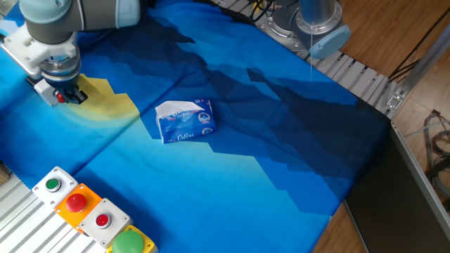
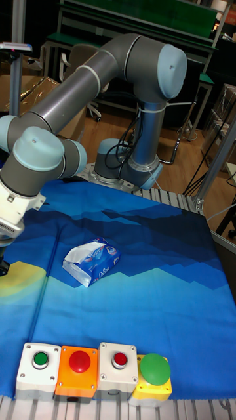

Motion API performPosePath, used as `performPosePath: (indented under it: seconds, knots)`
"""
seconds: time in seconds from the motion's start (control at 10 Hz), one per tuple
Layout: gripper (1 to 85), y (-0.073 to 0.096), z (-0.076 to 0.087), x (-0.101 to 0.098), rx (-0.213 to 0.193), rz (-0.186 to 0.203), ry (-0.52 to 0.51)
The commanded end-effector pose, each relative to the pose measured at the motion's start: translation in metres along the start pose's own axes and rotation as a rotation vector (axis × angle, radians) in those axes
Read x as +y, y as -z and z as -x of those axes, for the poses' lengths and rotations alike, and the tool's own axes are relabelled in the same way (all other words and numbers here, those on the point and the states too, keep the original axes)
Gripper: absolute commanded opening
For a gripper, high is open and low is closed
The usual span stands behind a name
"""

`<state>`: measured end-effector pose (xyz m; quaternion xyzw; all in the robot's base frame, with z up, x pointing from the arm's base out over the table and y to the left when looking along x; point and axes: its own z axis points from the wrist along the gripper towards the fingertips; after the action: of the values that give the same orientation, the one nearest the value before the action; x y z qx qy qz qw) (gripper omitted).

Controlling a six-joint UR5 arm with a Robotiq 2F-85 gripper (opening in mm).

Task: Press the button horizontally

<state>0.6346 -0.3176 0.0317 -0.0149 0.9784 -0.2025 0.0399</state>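
A blue cloth (image 1: 267, 140) with a yellow patch covers the table, a workshop behind it. My gripper (image 1: 65, 90) hangs low over the yellow patch at the cloth's far left corner in the fixed view, right on the small grey-boxed button (image 1: 53, 93); the red cap shows beside my fingers. My fingers are together. The button lies on its side, so the push must run along the cloth, not down. The tissue pack (image 1: 185, 119) sits well apart; the row of button boxes (image 1: 91, 214) lines the near edge.
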Motion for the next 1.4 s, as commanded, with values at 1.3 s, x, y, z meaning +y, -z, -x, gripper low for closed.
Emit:
performPosePath:
  seconds: [1.3]
  knots:
    - [1.0, 0.062, -0.031, 0.096, 0.119, 0.380, -0.191]
